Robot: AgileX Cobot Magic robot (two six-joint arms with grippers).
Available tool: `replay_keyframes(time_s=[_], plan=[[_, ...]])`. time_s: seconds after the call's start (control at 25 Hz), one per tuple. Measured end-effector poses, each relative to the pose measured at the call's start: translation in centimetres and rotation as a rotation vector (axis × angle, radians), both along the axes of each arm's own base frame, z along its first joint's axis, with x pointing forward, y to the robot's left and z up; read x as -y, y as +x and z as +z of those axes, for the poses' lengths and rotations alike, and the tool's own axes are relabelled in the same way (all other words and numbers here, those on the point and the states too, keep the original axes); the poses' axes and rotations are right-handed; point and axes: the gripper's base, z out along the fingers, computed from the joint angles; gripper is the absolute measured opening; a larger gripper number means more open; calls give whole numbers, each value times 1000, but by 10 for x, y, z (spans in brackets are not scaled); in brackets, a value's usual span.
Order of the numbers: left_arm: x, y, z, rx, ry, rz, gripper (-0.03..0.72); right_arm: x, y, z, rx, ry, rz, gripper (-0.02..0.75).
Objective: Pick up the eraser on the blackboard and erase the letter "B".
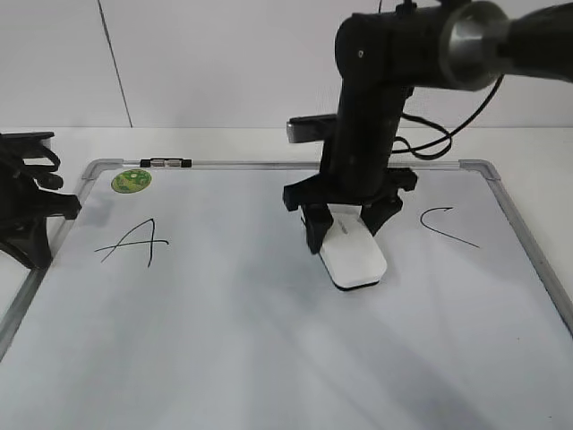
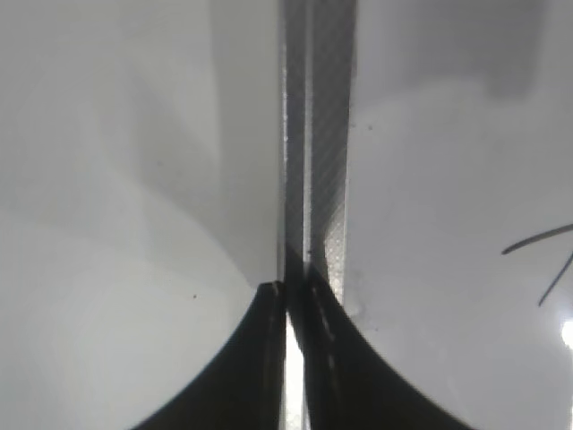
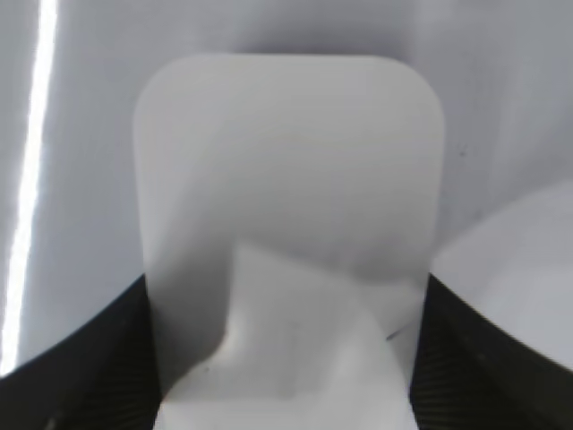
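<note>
The large white, silver-framed dry-erase blackboard (image 1: 269,340) lies flat on the worktop. The right end effector (image 1: 345,235) clamps the white flat plastic eraser (image 1: 354,258), pressed mid-board where "B" belongs, for wiping. The left end effector (image 2: 288,358) idles clenched.

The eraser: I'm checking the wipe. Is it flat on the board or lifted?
Flat, it seems: the eraser lies on the blackboard with no visible gap, the right pincer shut on its sides. Contact underneath is hidden.

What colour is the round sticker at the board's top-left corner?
Green, with a lighter pattern; the small round sticker shows best in the exterior view.
</note>
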Motion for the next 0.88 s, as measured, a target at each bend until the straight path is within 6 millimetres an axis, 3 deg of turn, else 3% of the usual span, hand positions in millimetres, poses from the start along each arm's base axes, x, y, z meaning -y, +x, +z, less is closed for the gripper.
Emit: replay_keyframes(time_s=[0.16, 0.32, 0.48, 0.64, 0.88], plan=[[0, 0, 0, 0, 0, 0, 22, 9, -7, 41, 78, 40, 3, 538], [0, 0, 0, 0, 0, 0, 22, 38, -19, 68, 112, 52, -32, 538], [0, 0, 0, 0, 0, 0, 22, 79, -30, 68, 75, 31, -115, 538], [0, 0, 0, 0, 0, 0, 22, 123, -54, 59, 3, -2, -210, 538], [0, 0, 0, 0, 0, 0, 23, 166, -76, 38, -55, -22, -272, 538]])
